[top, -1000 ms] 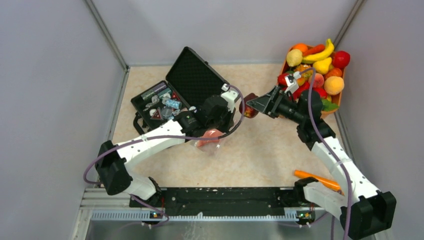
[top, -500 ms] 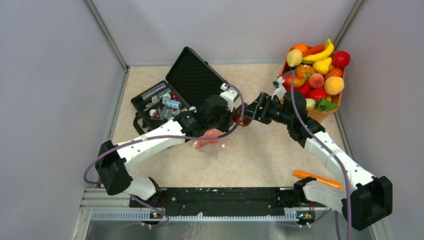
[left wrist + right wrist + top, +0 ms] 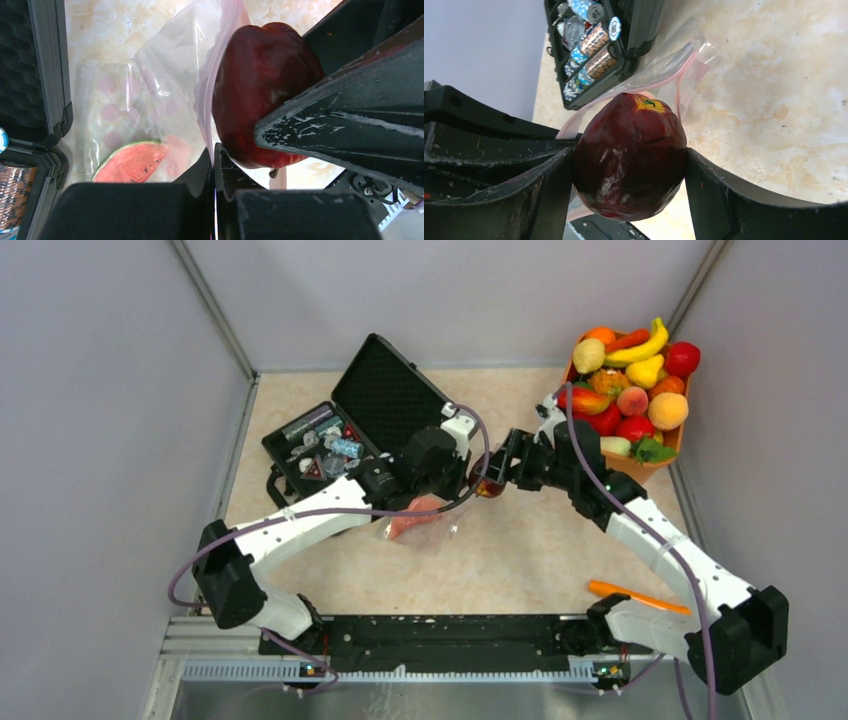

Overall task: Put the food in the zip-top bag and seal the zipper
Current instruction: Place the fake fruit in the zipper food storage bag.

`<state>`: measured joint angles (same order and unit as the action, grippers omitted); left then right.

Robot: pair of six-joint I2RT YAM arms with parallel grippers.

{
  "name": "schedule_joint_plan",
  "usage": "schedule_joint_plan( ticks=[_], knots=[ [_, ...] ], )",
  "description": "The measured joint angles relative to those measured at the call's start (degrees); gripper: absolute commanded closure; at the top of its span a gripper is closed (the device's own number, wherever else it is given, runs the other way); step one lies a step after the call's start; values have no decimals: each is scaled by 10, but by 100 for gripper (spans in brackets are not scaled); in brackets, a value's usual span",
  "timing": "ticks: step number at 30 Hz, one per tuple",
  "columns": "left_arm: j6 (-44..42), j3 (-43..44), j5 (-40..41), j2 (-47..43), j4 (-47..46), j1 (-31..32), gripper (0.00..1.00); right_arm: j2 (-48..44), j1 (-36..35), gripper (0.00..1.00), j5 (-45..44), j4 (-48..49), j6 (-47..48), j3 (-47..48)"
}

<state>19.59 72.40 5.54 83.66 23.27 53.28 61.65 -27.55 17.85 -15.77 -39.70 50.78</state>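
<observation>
Left arm (image 3: 300,525): stretched out to mid-table, wrist tipped down
Left gripper (image 3: 215,162): fingers pinched flat together on the zip-top bag (image 3: 160,75) edge
Right arm (image 3: 650,530): reaching in leftward, right up by the left wrist
Right gripper (image 3: 490,478): jaws spread wide, clamped on a dark red apple (image 3: 629,150)

Open black case (image 3: 390,395) of small wrapped items (image 3: 325,448) back left, orange stick (image 3: 640,598) lying front right
</observation>
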Motion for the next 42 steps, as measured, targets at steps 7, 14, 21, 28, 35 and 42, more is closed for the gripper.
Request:
schedule_joint_plan(
  ticks=[7,14,21,28,35,42],
  knots=[
    [-10,10,6,3,18,-4,100,47,-62,62,-116,-85,40,85],
    [-11,26,-12,5,17,5,100,60,-97,60,-216,-124,51,97],
    [-11,28,-26,5,7,7,100,60,-99,36,-242,-126,50,101],
    [-11,28,-24,5,7,7,100,59,-99,28,-238,-117,51,104],
    [-10,28,-16,5,6,7,100,47,-100,12,-232,-117,52,109],
    [-10,28,-16,5,6,7,100,17,-100,22,-216,-110,50,108]
  ],
)
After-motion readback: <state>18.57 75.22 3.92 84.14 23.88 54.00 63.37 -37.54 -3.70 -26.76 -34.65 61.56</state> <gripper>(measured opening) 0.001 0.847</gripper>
